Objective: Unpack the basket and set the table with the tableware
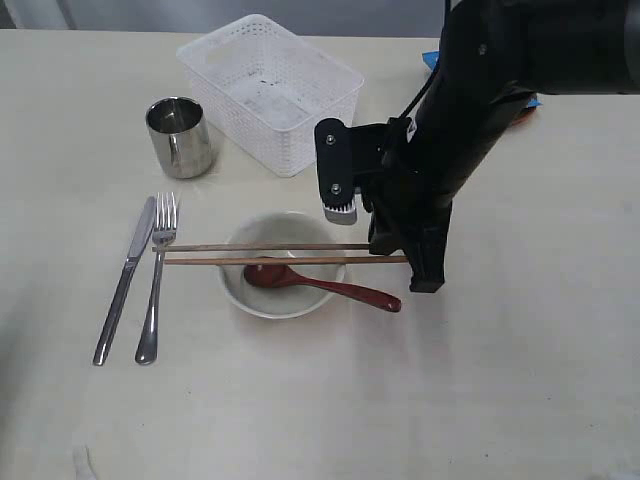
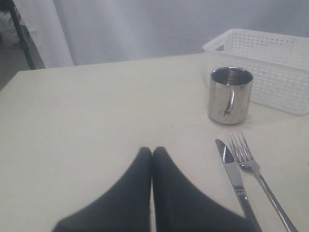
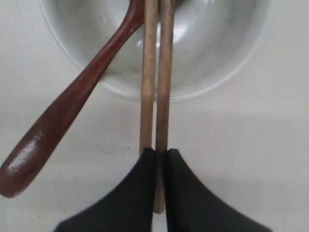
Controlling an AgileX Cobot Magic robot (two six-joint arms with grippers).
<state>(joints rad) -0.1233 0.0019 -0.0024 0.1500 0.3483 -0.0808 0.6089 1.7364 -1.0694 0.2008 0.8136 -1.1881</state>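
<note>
The brown chopsticks (image 1: pixel 270 253) (image 3: pixel 157 72) lie side by side across the pale bowl (image 1: pixel 235 290) (image 3: pixel 217 72). My right gripper (image 1: pixel 395 250) (image 3: pixel 161 154) is shut on the right end of only one. The reddish-brown spoon (image 1: pixel 330 288) (image 3: pixel 63 116) rests with its head in the bowl and its handle on the table (image 1: pixel 520 380). Knife (image 1: pixel 125 280) (image 2: pixel 234 176) and fork (image 1: pixel 157 280) (image 2: pixel 256 169) lie parallel left of the bowl. The steel cup (image 1: pixel 180 135) (image 2: pixel 230 94) stands beside the white basket (image 1: pixel 270 90) (image 2: pixel 270 72), which looks empty. My left gripper (image 2: pixel 152 151) is shut on nothing above the table. The brown plate is hidden.
My right arm's black body (image 1: pixel 480 110) crosses the upper right of the exterior view and hides what lies behind it. A sliver of something blue (image 1: pixel 430 58) shows at its edge. My left arm does not show in the exterior view.
</note>
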